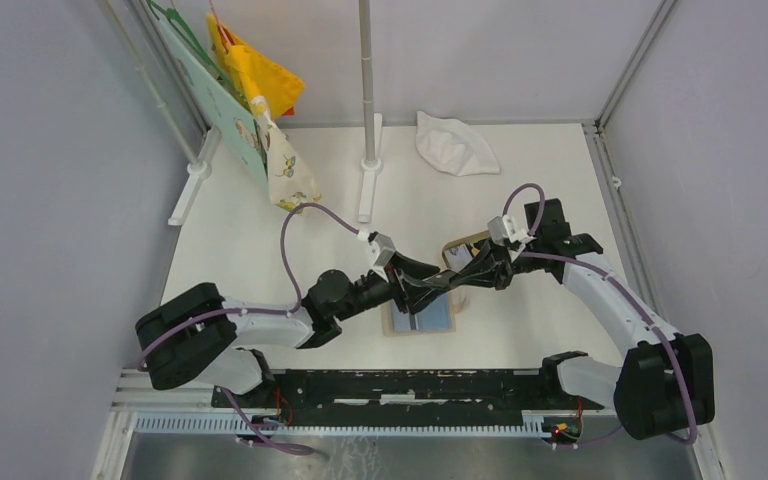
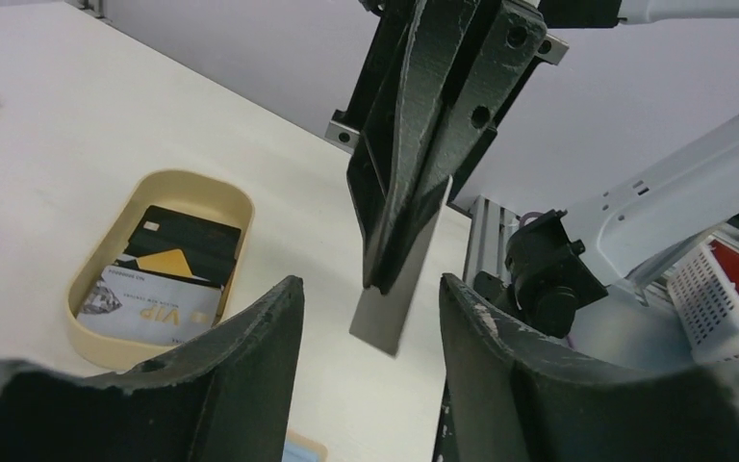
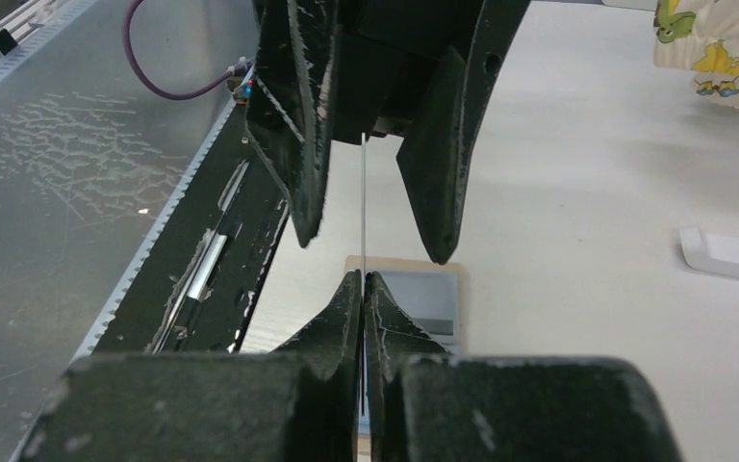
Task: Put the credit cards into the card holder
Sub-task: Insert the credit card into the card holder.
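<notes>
Above the middle of the counter (image 1: 260, 230), a mid-air handover of a grey card (image 2: 396, 306): pinched tight near one end by the right end effector (image 2: 381, 279), other half sticking out sideways, straddled by the left end effector (image 3: 373, 243) with jaws fairly wide, touching neither face.

Judged best: centre the left pads on the exposed half, close square to the faces, take a firm hold before freeing the right, and avoid twisting so thin a sheet.

Below, open flat, the card holder (image 1: 422, 318), beige edge around light blue lining.

Thin, stiff, plain grey; a mere hairline seen edge-on from the right wrist.

Just beyond, on the far side, a tan oval tray (image 2: 239, 207) with more cards (image 2: 168, 269): black, orange, grey-white.
</notes>
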{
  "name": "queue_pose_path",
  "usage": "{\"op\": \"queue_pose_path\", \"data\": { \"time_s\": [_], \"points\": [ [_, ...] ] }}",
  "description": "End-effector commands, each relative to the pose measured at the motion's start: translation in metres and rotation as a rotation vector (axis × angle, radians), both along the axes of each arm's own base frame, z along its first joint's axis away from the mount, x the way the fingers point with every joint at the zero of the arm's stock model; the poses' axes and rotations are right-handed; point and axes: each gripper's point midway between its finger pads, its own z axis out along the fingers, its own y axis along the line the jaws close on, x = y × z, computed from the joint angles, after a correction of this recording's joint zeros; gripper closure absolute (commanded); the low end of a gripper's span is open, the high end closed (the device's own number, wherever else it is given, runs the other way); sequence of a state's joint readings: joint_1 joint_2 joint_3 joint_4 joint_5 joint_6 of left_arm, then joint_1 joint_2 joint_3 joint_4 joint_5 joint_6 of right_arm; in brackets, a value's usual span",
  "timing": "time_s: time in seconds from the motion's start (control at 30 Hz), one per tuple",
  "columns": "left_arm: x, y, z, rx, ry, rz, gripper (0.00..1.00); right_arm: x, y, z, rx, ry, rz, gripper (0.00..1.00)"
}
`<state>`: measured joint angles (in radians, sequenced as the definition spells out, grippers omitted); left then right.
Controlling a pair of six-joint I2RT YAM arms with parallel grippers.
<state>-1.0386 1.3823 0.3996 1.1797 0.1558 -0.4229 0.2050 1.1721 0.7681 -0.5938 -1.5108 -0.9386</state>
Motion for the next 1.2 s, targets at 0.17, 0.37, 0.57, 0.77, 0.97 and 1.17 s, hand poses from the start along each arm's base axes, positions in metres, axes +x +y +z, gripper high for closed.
{"op": "queue_pose_path", "data": {
  "time_s": [0.17, 0.37, 0.57, 0.77, 0.97, 1.17],
  "points": [
    [0.013, -0.018, 0.012, 0.046, -0.076, 0.014, 0.71, -0.007, 0.005, 0.001, 0.028, 0.001, 0.041, 0.97],
    [0.008, -0.012, 0.008, 0.100, -0.067, 0.000, 0.67, -0.005, 0.005, -0.002, 0.023, 0.014, 0.039, 0.96],
    [0.003, -0.009, 0.005, 0.128, -0.063, -0.023, 0.81, -0.003, 0.005, -0.006, 0.008, 0.020, 0.030, 0.96],
    [-0.003, -0.009, 0.008, 0.137, -0.082, -0.057, 0.98, 0.001, 0.004, -0.012, -0.021, 0.033, 0.014, 0.86],
    [0.004, 0.007, -0.023, 0.349, -0.047, -0.026, 0.98, 0.023, -0.002, -0.018, -0.155, -0.038, -0.073, 0.43],
    [-0.007, 0.034, -0.071, 0.680, 0.039, -0.088, 0.98, 0.009, -0.004, -0.026, -0.189, -0.166, -0.038, 0.02]
  ]
}}
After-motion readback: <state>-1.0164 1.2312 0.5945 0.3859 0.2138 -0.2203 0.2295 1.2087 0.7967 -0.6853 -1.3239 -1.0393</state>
